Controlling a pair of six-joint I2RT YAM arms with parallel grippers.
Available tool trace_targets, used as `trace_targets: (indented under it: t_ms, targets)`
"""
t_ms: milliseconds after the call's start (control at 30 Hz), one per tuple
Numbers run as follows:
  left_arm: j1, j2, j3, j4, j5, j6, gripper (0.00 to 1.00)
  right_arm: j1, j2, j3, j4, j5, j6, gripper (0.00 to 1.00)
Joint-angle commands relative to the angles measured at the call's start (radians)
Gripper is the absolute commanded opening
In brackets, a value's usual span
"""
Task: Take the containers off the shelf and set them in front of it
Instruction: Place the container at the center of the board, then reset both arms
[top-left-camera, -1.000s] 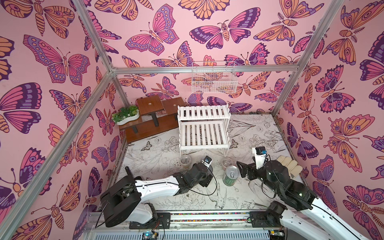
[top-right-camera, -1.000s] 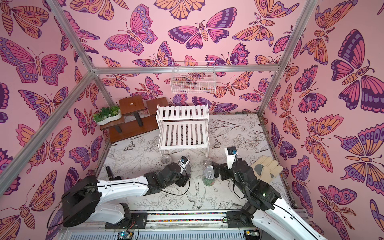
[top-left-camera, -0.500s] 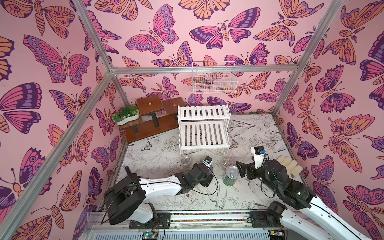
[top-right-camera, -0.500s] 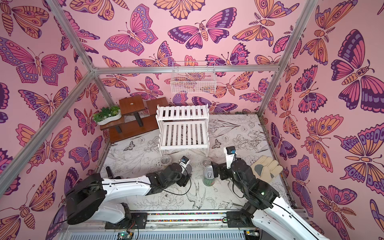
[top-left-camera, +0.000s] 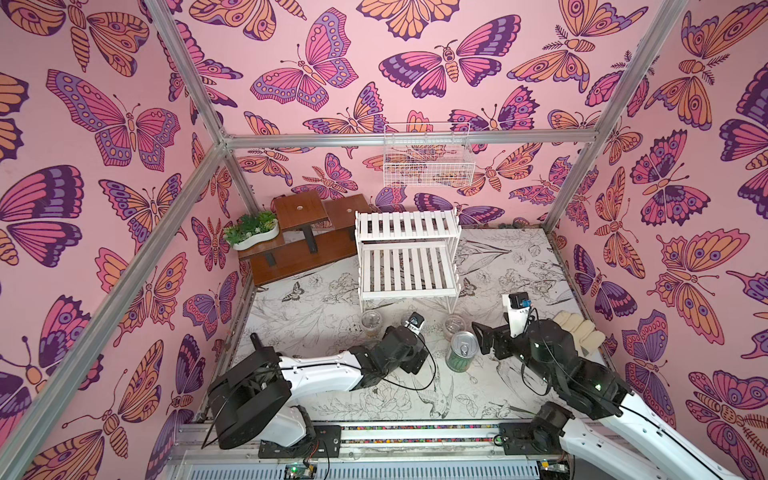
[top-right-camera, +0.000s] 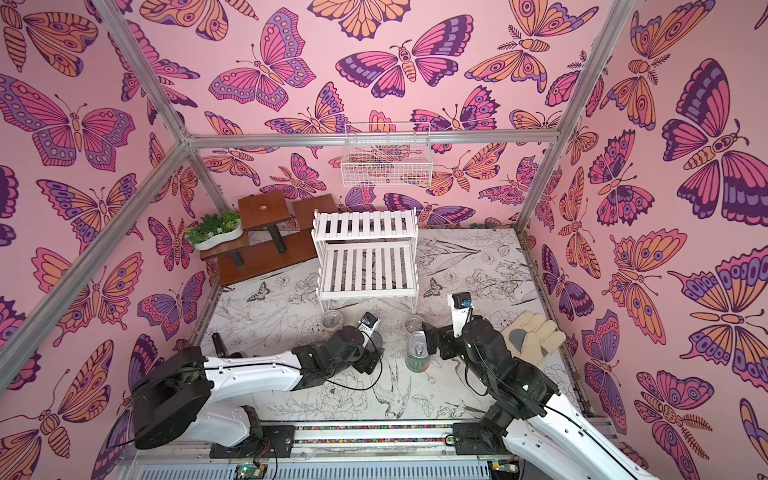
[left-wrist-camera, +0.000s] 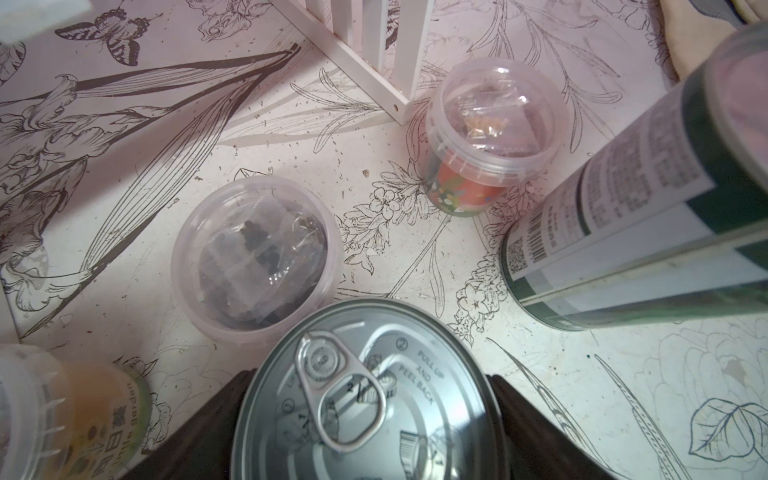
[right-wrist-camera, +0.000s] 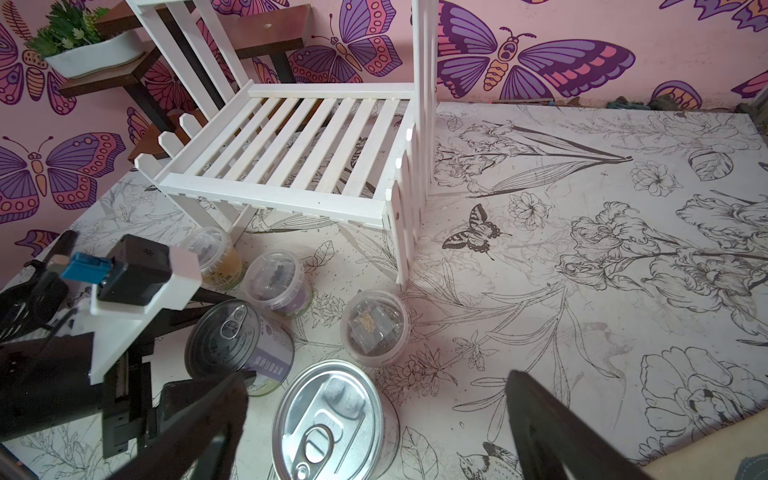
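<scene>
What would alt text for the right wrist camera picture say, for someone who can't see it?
A white slatted shelf, lower tier bare, stands on a flower-printed mat with three clear lidded cups and two pull-tab cans in front. The right gripper's open fingers frame the nearest can.

The table (top-left-camera: 519, 266) is wearing a white cover with black drawings of flowers, birds and butterflies. At its back the white shelf (top-left-camera: 409, 293) is standing on thin legs, and the brown stand (top-left-camera: 299, 253) is sitting just beside it, in the corner. In front of the shelf 3 clear cups are standing upright in a row: the yellow cup (right-wrist-camera: 216, 257), the dark cup (right-wrist-camera: 276, 282) between the others, and the orange-red cup (right-wrist-camera: 376, 332). Nearer to the front edge 2 cans are standing, the white-green can (right-wrist-camera: 239, 345) just beside the dark cup and the watermelon can (top-left-camera: 461, 355) near the orange-red cup, not touching it. A cream glove (top-left-camera: 579, 332) is lying at the right edge.
</scene>
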Motion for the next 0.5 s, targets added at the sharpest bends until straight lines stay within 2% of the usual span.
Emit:
trace_targets:
  t_ms: [0,133,233,400,467]
  targets:
    - [-0.003,-0.038,-0.014,0.003,-0.023,-0.007,0.9,-0.007,-0.007,0.018,0.011,0.008,-0.005,0.99]
    - [-0.002,-0.123,-0.005,-0.038,-0.057,0.02,0.95,-0.011,0.005,0.028,0.014,0.015,-0.022,0.99]
    - [-0.002,-0.224,0.025,-0.106,-0.096,0.054,0.98,-0.063,0.02,0.036,0.019,-0.02,-0.038,0.99]
    - [0.007,-0.352,0.091,-0.236,-0.225,0.09,1.0,-0.299,0.04,0.033,0.047,-0.2,-0.047,0.99]
    - [0.048,-0.405,0.106,-0.289,-0.219,0.108,1.0,-0.415,0.061,0.034,0.063,-0.279,-0.045,0.99]
